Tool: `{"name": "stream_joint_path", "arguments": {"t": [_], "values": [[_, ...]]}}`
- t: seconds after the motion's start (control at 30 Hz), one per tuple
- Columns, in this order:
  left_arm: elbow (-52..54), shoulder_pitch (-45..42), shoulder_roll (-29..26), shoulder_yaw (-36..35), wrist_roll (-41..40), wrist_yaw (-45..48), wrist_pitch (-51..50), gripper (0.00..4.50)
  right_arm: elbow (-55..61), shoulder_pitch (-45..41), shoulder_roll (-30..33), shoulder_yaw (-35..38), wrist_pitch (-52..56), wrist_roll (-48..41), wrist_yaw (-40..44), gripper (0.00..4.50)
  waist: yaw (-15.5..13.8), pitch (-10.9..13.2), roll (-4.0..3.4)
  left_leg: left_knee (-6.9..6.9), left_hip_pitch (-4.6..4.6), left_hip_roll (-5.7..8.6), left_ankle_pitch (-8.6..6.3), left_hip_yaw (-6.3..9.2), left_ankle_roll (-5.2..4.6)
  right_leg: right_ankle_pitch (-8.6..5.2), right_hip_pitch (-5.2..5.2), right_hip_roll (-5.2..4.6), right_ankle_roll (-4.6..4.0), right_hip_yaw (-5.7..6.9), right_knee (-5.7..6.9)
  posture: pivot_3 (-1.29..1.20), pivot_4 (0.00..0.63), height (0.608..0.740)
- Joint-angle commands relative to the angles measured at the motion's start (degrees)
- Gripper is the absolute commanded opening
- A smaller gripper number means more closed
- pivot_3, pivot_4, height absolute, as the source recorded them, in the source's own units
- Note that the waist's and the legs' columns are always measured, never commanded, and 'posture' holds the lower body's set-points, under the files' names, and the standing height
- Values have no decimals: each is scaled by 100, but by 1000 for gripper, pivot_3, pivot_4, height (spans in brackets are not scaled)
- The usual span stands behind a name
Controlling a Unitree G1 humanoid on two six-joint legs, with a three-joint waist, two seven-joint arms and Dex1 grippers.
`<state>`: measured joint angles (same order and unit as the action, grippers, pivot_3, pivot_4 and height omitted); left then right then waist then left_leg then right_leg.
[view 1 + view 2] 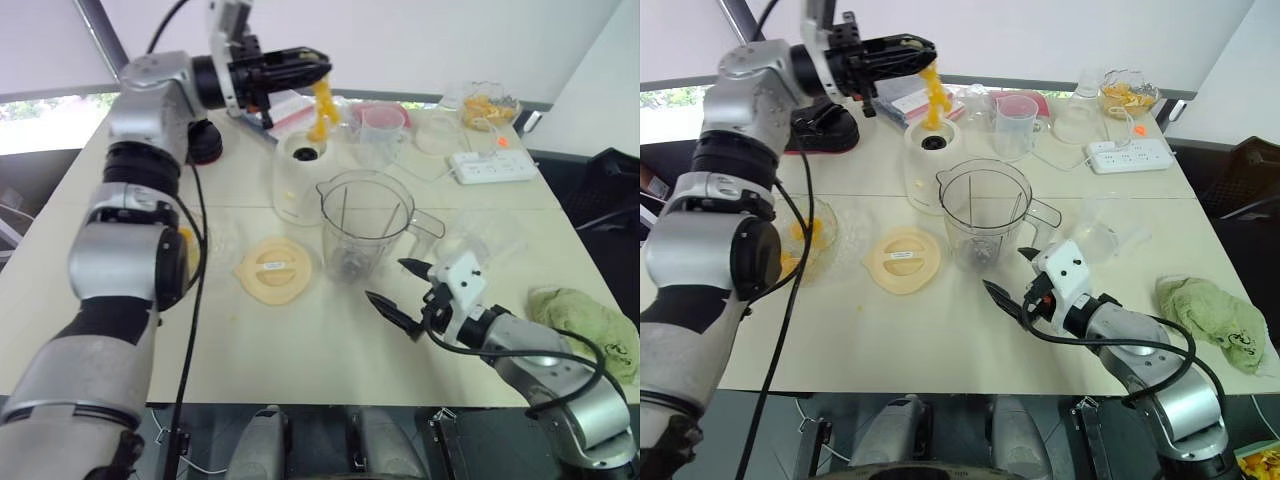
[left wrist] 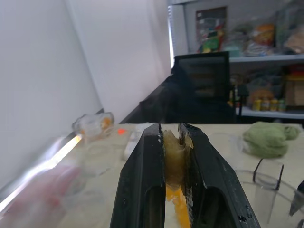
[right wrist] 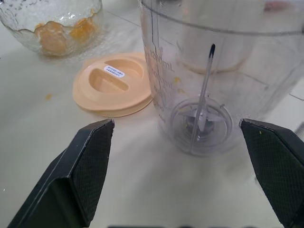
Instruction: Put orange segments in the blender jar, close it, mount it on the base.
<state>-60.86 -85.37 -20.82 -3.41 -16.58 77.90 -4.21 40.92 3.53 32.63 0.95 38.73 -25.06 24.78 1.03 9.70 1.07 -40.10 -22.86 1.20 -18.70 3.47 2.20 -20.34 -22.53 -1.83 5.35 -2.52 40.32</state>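
My left gripper point(image 1: 318, 68) is raised high over the back of the table, shut on a strip of orange segment point(image 1: 322, 108) that dangles above the white blender base point(image 1: 300, 178). The left wrist view shows the pulp point(image 2: 174, 159) squeezed between the fingers. In front of the base the clear blender jar point(image 1: 362, 225) stands upright and open, its blade at the bottom point(image 3: 199, 124). Its peach lid point(image 1: 273, 268) lies flat on the table to the jar's left. My right gripper point(image 1: 388, 281) is open, low at the jar's near side. A glass bowl point(image 1: 805, 240) holds more segments.
A white power strip point(image 1: 492, 166), a measuring cup point(image 1: 382, 125) and a glass bowl of orange pieces point(image 1: 488, 105) stand at the back right. A green cloth point(image 1: 585, 320) lies at the right edge. A clear plastic cup point(image 1: 1105, 225) sits right of the jar.
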Motion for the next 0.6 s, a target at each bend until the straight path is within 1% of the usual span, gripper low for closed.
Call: {"name": "stream_joint_path", "arguments": {"t": [0.03, 0.2, 0.53, 0.6], "values": [[-49, -324, 173, -29, 46, 185, 207, 501, 383, 106, -79, 148, -110, 39, -142, 4405, 0, 0, 0, -1, -1, 0, 0, 0, 0, 0, 0, 0, 0, 0, 0, 0, 150, 740], [-226, -227, 573, 145, 283, 409, 366, 501, 603, 416, -157, 230, -84, 75, -348, 4405, -3, 0, 0, 0, -1, -1, 0, 0, 0, 0, -3, 3, 0, -1, 1, 0, 150, 740], [-425, 258, 918, 618, 972, 423, 735, 501, 927, 868, -147, 395, -11, 70, -483, 4405, -4, -1, -1, 0, -1, -1, 0, 0, 0, 0, -3, 7, 0, -4, 3, 0, 150, 740], [-414, 363, 972, 658, 1034, 439, 768, 1074, 970, 935, -134, 452, -6, 54, -474, 4405, -9, -1, -1, 0, -1, 0, 0, 0, 0, 0, -3, 7, 0, -4, 4, 0, 150, 740]]}}
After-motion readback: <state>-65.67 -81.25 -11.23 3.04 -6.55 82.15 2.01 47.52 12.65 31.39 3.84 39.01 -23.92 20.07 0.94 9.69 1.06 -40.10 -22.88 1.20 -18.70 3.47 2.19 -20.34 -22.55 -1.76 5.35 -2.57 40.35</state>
